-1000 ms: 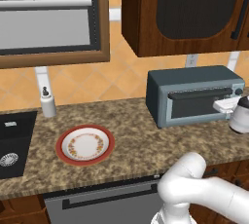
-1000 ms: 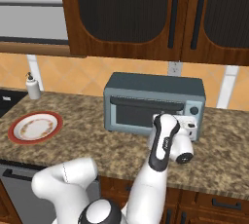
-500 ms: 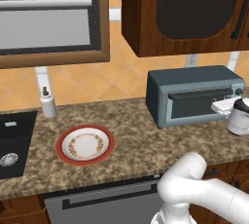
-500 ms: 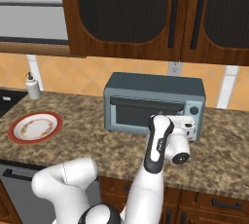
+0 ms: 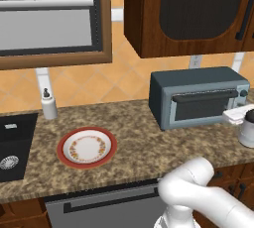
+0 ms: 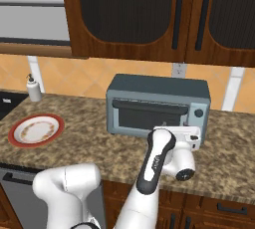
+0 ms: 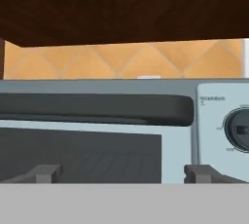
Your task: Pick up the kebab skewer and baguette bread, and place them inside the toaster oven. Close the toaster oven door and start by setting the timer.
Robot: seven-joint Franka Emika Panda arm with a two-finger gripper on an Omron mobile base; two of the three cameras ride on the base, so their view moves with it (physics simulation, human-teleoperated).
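Observation:
The toaster oven stands on the counter against the tiled wall. Its toaster oven door is shut, with the dark bar handle across the top. My gripper hovers close in front of the door's right part, open, with nothing between its fingertips. The timer knob sits just right of the right fingertip. The kebab skewer and the baguette bread are out of view.
A red-rimmed plate lies bare on the granite counter, left of the oven. A white soap bottle stands by the wall beside the black sink. Dark wooden cabinets hang above the oven.
The jaws have spread from half open to wide open. The hand has drawn back and dropped slightly in front of the oven; nothing else has moved.

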